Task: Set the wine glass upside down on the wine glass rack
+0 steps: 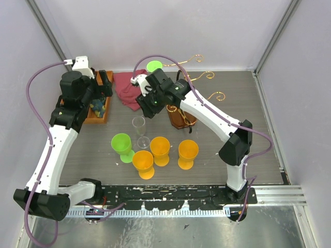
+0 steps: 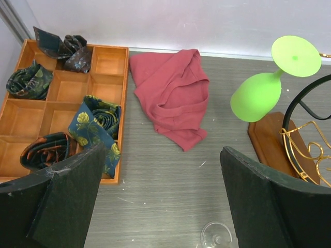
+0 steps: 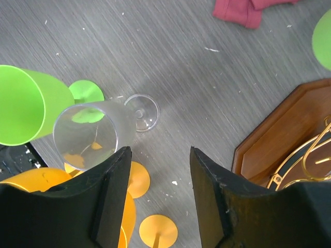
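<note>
My right pincer point(image 3: 159, 155) hovers half-open and empty just beside the upright wine glass point(image 3: 85, 134) on the bench point(image 3: 207, 77). I'd centre the stem between the fingers, clear of the green cup point(image 3: 26, 111), before closing. My left pincer point(image 2: 163, 170) is wide and idle.

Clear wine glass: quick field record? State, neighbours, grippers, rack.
clear wine glass: upright on table, not gripped
neighbours: standing green glass, orange glasses
right gripper: above, jaws apart, glass not between them
left gripper: open, empty
wine glass rack: hanging green glass upside down on it
</note>
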You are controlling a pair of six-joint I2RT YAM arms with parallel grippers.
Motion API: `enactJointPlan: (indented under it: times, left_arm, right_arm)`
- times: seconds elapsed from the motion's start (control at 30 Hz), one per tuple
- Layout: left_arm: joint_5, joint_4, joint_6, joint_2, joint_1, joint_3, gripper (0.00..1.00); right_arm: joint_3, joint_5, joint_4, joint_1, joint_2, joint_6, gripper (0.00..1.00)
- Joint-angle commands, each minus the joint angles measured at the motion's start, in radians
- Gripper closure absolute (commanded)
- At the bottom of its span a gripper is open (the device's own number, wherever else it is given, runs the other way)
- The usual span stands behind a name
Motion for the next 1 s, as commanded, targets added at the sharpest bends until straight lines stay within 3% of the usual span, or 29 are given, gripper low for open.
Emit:
enactJointPlan:
  times: [0.0,0.53,0.97]
  left_arm:
    - [-0.01,0.0,-0.004,-0.015,0.007,-0.022,0.02]
    - [-0.017,-0.006,-0.004,-0.032,0.017,-0.047,0.02]
    - [-0.023,-0.003,0.006,-0.027,0.02,-0.048,0.02]
  right_arm:
    - [-0.016,-0.019,-0.007,0.008,-0.047,-0.007,0.46]
    - [-0.011,0.002,0.088,0.022,-0.086,0.04,0.46]
    - [0.018,-0.033,0.033,0.051,-0.058,0.036,0.46]
